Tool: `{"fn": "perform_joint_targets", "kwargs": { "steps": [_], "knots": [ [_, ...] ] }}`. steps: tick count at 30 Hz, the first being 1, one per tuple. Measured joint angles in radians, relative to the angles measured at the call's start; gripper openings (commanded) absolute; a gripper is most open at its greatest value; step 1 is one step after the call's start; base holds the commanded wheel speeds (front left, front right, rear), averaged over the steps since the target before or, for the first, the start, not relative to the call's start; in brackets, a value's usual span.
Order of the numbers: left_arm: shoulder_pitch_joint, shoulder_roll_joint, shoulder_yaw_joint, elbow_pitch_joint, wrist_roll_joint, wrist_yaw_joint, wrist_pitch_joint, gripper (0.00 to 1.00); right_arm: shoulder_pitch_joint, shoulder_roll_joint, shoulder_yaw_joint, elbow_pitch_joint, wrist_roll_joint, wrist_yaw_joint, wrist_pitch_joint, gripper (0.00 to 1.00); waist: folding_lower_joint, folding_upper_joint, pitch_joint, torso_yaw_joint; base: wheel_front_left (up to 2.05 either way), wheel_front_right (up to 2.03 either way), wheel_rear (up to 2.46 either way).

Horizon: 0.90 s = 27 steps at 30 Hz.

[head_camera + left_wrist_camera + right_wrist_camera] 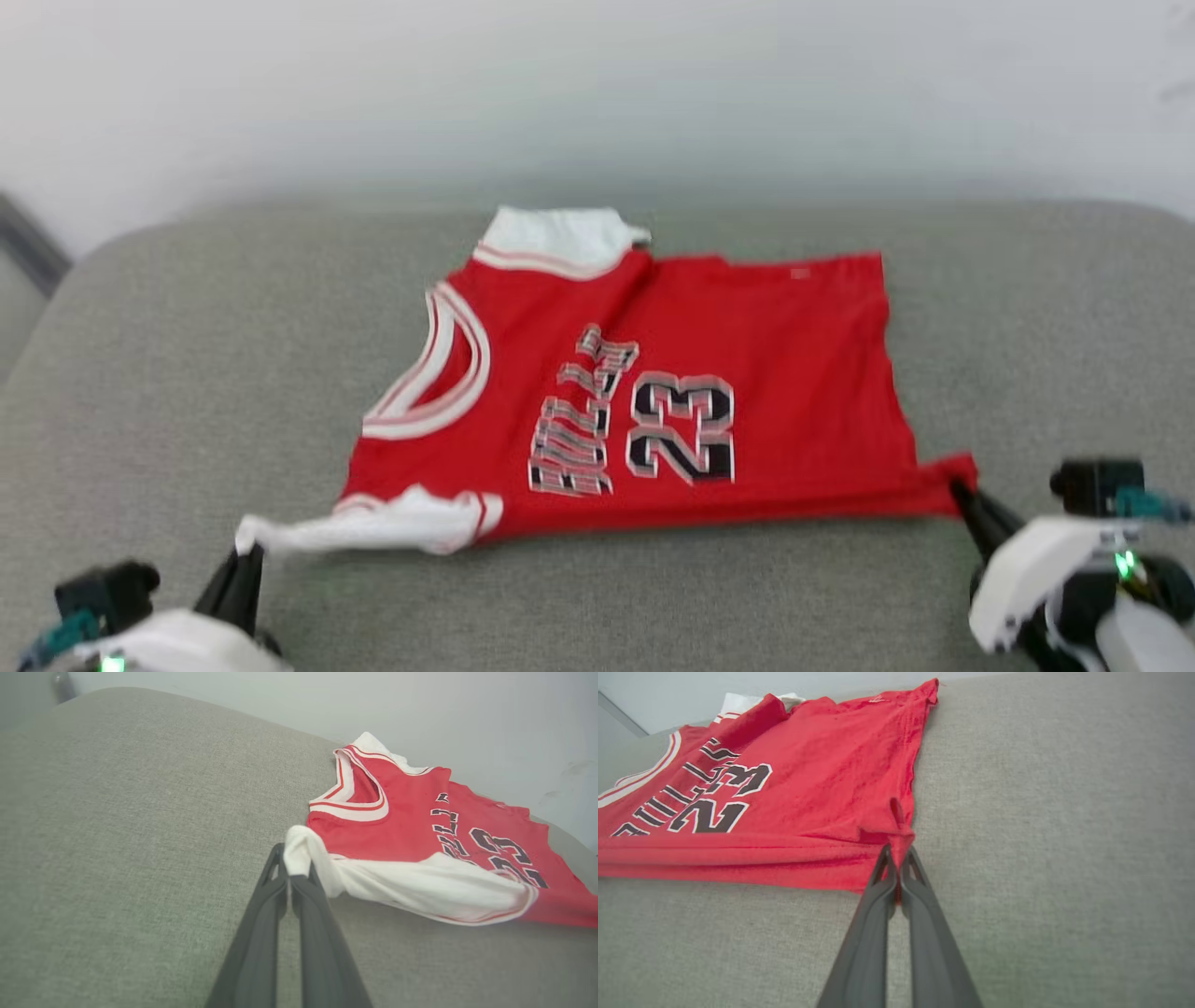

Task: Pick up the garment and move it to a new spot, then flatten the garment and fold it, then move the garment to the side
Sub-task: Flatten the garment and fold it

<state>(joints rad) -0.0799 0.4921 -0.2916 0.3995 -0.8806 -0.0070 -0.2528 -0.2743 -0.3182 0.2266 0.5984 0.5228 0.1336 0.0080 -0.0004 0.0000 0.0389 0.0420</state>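
The red jersey-style garment (766, 355) with black "BULLS 23" print is spread over the middle of the grey fabric-covered bench (187, 373), its near edge held up off it. Its near left white sleeve (373, 527) is pinched tightly by the left gripper (247, 553), and its near right hem corner (948, 471) is pinched by the right gripper (960, 487).

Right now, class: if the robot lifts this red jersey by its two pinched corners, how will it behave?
Probably floppy: the jersey bunches at the left gripper and right gripper, whose fingers pinch it. Likely light: thin cloth, its near edge lifted off the grey cushion. Its middle would probably sag.
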Motion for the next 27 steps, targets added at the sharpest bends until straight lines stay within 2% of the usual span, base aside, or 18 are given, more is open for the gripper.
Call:
{"fn": "perform_joint_targets", "kwargs": {
  "steps": [4,9,15,20,27],
  "knots": [
    [0.154,0.025,0.014,-0.131,-0.028,0.064,0.041,0.0,0.172,0.012,-0.076,-0.129,-0.019,0.0,0.037,0.0,0.0,0.0,-0.053,0.014,0.0,0.0,0.0],
    [0.308,0.066,0.036,-0.303,-0.058,0.148,0.1,0.0,0.376,0.069,-0.19,-0.334,-0.079,0.0,0.126,0.0,0.0,0.0,-0.082,0.035,0.0,0.0,0.0],
    [0.376,0.122,0.069,-0.47,-0.063,0.22,0.142,0.0,0.532,0.153,-0.28,-0.581,-0.153,0.0,0.286,0.0,0.0001,0.0,-0.079,0.04,0.0,0.0,0.0],
    [0.299,0.133,0.046,-0.504,-0.035,0.218,0.171,0.0,0.517,0.174,-0.29,-0.675,-0.2,-0.002,0.379,0.0,0.0003,0.0,-0.057,0.031,0.0,0.0,0.0],
    [0.088,0.08,-0.016,-0.39,-0.009,0.164,0.184,0.0,0.371,0.157,-0.246,-0.644,-0.242,-0.002,0.434,0.0,0.0006,0.0,0.017,0.021,0.0,0.0,0.0]
  ]
}}
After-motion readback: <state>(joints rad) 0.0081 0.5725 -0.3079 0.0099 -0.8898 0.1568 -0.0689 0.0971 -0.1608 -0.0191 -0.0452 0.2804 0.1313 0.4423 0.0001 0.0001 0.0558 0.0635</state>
